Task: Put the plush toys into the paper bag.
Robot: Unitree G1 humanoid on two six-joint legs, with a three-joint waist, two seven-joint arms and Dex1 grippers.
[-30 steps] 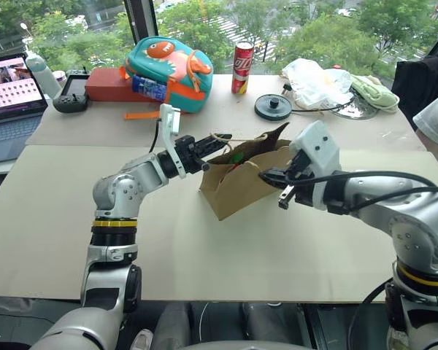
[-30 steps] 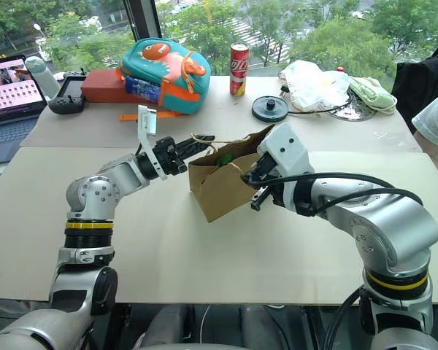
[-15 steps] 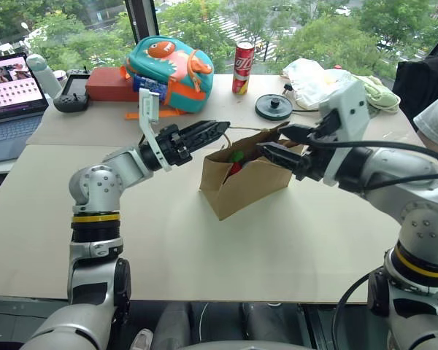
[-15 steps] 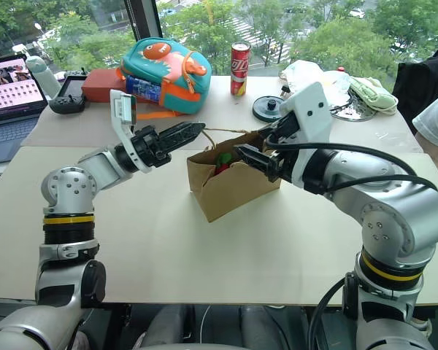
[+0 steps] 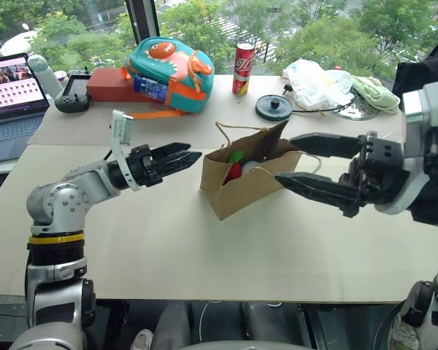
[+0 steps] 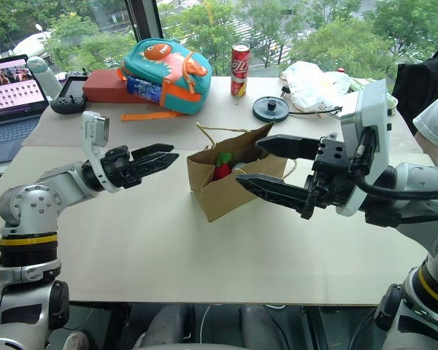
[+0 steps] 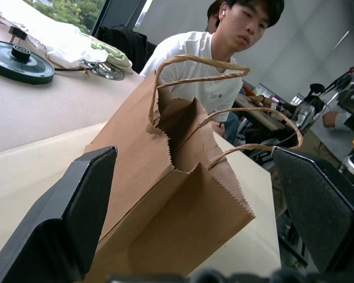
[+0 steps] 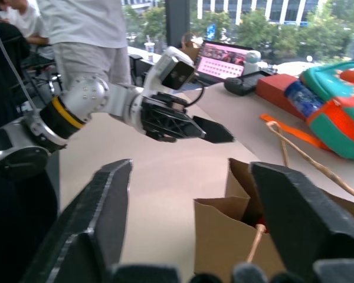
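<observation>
The brown paper bag [image 5: 242,188] stands open mid-table, its cord handles loose. Inside it a red plush toy with a green end [image 5: 233,168] peeks over the rim. Beside that sits a pale grey rounded shape [image 5: 250,166], mostly hidden by the bag's wall. My left gripper [image 5: 196,153] is open, level, pointing at the bag from its left and a short way off it. The left wrist view has the bag [image 7: 165,177] between its spread fingers [image 7: 76,206]. My right gripper [image 6: 247,159] hovers open in front of and above the bag's right side, touching nothing.
At the back stand a teal and orange dinosaur backpack [image 5: 171,69], a red can [image 5: 242,67], a black disc [image 5: 273,106] and a white plastic bag [image 5: 314,76]. A laptop [image 5: 13,80] sits far left. A person in white [image 7: 215,82] is off the table's right edge.
Both grippers have opened and drawn away from the bag: the left moved leftward, the right pulled back and up toward me. The bag stays standing with the toys inside.
</observation>
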